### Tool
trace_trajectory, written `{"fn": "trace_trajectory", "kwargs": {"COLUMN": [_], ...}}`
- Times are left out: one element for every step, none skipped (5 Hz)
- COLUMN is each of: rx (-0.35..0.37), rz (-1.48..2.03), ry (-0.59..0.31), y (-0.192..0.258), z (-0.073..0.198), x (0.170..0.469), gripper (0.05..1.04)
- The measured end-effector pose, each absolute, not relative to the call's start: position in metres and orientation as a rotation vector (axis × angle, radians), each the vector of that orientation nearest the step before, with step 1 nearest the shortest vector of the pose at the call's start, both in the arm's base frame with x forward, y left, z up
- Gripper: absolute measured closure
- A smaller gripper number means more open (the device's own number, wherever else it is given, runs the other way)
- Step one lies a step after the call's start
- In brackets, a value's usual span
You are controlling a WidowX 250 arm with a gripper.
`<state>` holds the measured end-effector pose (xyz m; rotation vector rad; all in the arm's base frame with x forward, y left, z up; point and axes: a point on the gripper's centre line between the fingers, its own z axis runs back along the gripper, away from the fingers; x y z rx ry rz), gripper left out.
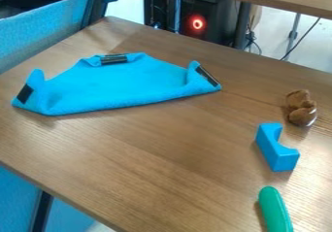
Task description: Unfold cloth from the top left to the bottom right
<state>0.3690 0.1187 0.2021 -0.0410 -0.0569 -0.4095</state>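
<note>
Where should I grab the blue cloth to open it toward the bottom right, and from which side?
Probably the far edge of the blue cloth, at its middle black patch, from straight above, pinching across the edge. It looks slightly raised there, which should give some purchase. I can't tell how many layers would lift.

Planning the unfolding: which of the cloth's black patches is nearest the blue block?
The right patch, on the cloth's right corner; the left patch and top patch are farther.

Cloth (pixel 123 88) bright blue, black patches; table (pixel 175 153) brown wood-grain.
</note>
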Motion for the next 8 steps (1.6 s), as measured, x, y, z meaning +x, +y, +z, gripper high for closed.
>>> {"fn": "trace_trajectory", "kwargs": {"rx": [-0.063,-0.072,-0.099,-0.1,-0.032,0.076,0.157,0.175], "rz": [-0.411,-0.53,-0.67,-0.782,-0.858,-0.843,-0.812,-0.8], "ry": [-0.021,-0.021,-0.06,-0.118,-0.202,-0.263,-0.314,-0.336], "y": [0.119,0.12,0.123,0.127,0.131,0.14,0.148,0.155], "z": [0.187,0.177,0.162,0.146,0.146,0.138,0.135,0.129], "x": [0.371,0.375,0.378,0.382,0.386,0.389,0.399,0.412], "gripper": [0.083,0.083,0.083,0.083,0.083,0.083,0.083,0.083]}}
